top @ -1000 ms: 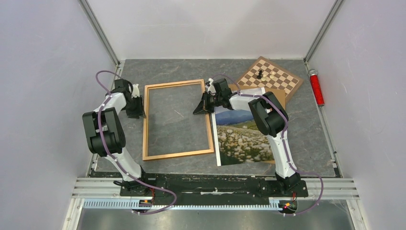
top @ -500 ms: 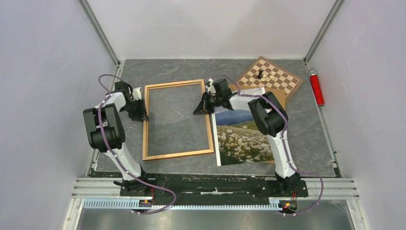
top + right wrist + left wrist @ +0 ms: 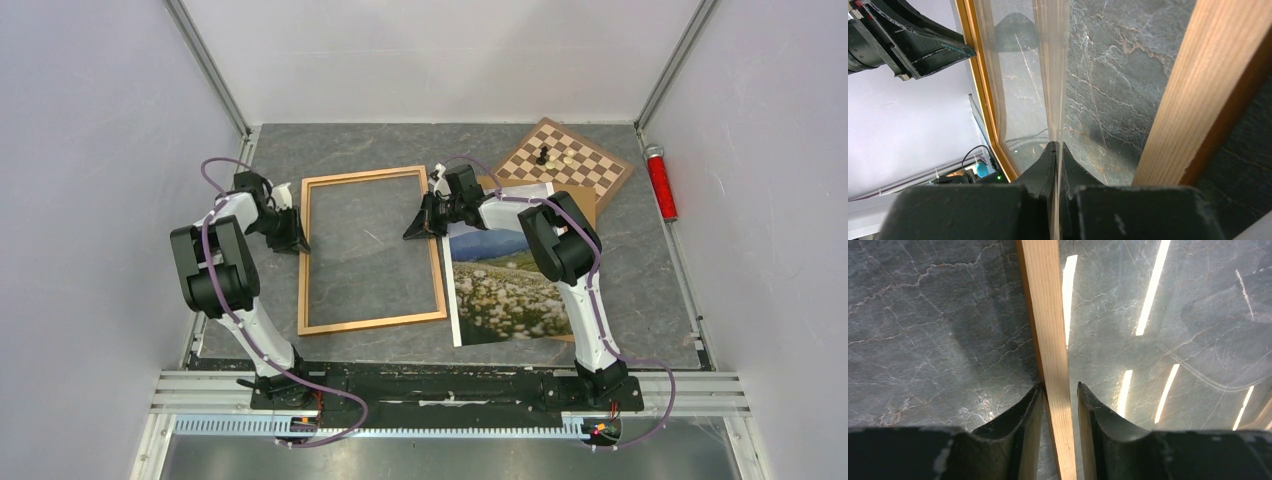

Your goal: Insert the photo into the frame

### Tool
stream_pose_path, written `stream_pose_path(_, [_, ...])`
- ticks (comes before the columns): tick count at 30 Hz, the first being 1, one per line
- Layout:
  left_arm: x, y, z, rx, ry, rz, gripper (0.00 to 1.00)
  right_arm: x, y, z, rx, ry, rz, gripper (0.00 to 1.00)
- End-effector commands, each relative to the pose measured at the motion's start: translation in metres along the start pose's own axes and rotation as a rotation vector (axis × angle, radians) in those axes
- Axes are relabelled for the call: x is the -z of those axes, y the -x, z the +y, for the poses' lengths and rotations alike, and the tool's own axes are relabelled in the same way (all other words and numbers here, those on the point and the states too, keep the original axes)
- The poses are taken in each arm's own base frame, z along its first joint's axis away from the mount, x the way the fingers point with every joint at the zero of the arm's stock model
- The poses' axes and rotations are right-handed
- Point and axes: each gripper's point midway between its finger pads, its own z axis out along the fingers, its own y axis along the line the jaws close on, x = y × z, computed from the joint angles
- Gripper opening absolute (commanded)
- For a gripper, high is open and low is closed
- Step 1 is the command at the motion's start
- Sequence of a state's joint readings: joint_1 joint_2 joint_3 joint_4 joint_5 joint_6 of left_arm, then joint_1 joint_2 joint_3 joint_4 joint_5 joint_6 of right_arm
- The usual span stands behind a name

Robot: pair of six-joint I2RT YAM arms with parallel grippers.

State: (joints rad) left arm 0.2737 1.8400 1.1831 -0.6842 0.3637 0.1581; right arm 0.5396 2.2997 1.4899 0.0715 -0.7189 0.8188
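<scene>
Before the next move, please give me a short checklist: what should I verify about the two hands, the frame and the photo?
1. Left hand astride the left rail of the frame: ok, one finger on each side.
2. Left hand clamped on that rail: not ok, a gap shows beside one finger.
3. Right hand shut on the clear sheet: ok.
4. Photo inside the frame: not ok, it lies outside, to the right.
5. Right arm clear of the photo: cannot tell, it passes over the far end.
</scene>
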Motion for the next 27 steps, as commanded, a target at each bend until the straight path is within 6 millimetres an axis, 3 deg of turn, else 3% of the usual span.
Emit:
stream_pose_path(1, [0.0093,0.0107,-0.0136,-0.048,-0.081,-0.024,0.39,-0.0035,0.0007,-0.005,0.01,-0.012,-0.014,0.0])
stream_pose_path(18, [0.013,0.0101,-0.0131,-0.032,-0.118,-0.027,0.33,-0.0048,0.0006,-0.0043,0.011,-0.011,-0.016,0.0])
stream_pose_path(27, [0.0063,0.0098,-0.0131,-0.018,-0.134,-0.018,0.24,-0.0036,0.0008,-0.0021,0.01,-0.007,-0.017,0.0])
